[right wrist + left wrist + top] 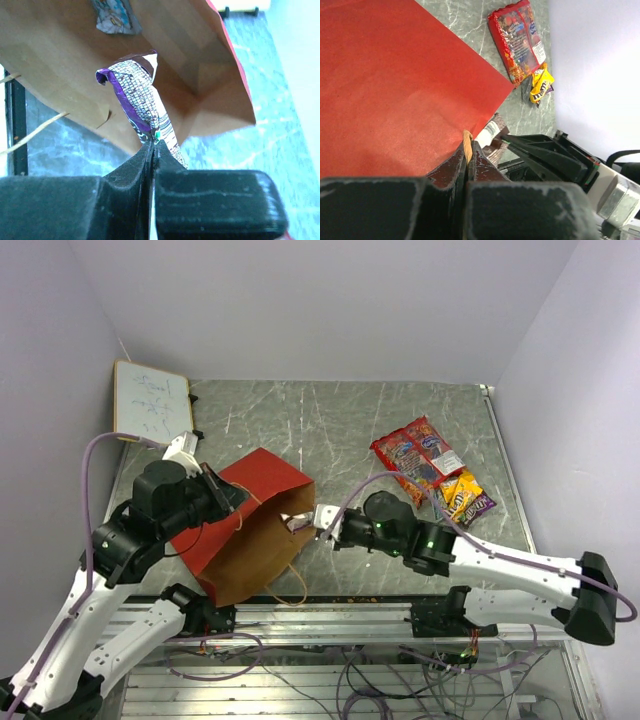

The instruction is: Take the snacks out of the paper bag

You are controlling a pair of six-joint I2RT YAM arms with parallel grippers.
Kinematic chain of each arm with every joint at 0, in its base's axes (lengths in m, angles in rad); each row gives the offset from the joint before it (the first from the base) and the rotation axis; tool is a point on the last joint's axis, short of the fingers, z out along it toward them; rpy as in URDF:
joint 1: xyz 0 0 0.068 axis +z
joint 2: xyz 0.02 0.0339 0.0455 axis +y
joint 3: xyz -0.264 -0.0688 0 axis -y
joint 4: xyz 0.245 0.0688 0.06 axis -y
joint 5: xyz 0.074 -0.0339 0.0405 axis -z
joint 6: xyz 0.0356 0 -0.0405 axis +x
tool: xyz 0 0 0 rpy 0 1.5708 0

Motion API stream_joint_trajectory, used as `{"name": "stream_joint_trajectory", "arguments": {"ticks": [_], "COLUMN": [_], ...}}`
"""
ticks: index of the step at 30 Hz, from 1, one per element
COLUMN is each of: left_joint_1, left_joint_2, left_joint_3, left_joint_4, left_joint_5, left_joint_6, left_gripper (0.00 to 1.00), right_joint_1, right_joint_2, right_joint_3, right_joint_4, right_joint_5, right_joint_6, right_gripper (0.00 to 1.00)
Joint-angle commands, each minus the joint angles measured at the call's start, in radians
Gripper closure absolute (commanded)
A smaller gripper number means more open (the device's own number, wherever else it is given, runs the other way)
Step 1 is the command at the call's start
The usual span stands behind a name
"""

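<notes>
White board [152, 403], possibly scribbled, at far-left corner of grey table [330, 420]

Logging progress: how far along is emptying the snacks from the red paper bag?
Done: a red crisp packet and a yellow candy pack on the table. In hand: right gripper pinches a purple-brown packet at the mouth of the red paper bag; left gripper clamps its handle. Left: silvery-blue pack inside.

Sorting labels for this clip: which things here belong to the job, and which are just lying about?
Job:
red paper shopping bag
purple-and-white foil packet in right tool
silvery-blue packet inside bag
red crisp bag
yellow candy pack

Lying about:
white scribbled board
</notes>
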Motion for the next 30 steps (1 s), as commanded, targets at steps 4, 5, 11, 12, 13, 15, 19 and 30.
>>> {"name": "stream_joint_trajectory", "arguments": {"ticks": [4, 5, 11, 12, 13, 15, 19, 30], "left_joint_1": [-0.007, -0.007, -0.008, -0.007, -0.007, -0.006, -0.007, -0.007], "left_joint_2": [0.041, 0.048, 0.061, 0.06, 0.062, 0.066, 0.069, 0.057], "left_joint_3": [0.042, 0.05, 0.066, 0.067, 0.069, 0.072, 0.072, 0.085], "left_joint_4": [0.033, 0.029, 0.016, 0.014, 0.012, 0.013, 0.009, -0.019], "left_joint_5": [-0.034, -0.036, -0.038, -0.041, -0.043, -0.037, -0.024, 0.012], "left_joint_6": [0.04, 0.045, 0.068, 0.07, 0.073, 0.083, 0.099, 0.134], "left_gripper": [0.93, 0.93, 0.93, 0.93, 0.93, 0.93, 0.93, 0.93], "right_joint_1": [0.0, 0.001, -0.001, -0.002, -0.002, -0.006, -0.052, -0.614], "right_joint_2": [-0.164, -0.184, -0.24, -0.238, -0.232, -0.216, -0.175, -0.033], "right_joint_3": [0.067, 0.075, 0.14, 0.155, 0.168, 0.189, 0.218, 0.285], "right_joint_4": [-0.305, -0.328, -0.453, -0.478, -0.5, -0.54, -0.559, -0.554], "right_joint_5": [0.278, 0.328, 0.644, 0.718, 0.782, 0.899, 1.021, 0.727], "right_joint_6": [0.236, 0.27, 0.518, 0.56, 0.599, 0.686, 0.772, 0.994], "right_gripper": [1.0, 1.0, 1.0, 1.0, 1.0, 1.0, 1.0, 1.0]}}
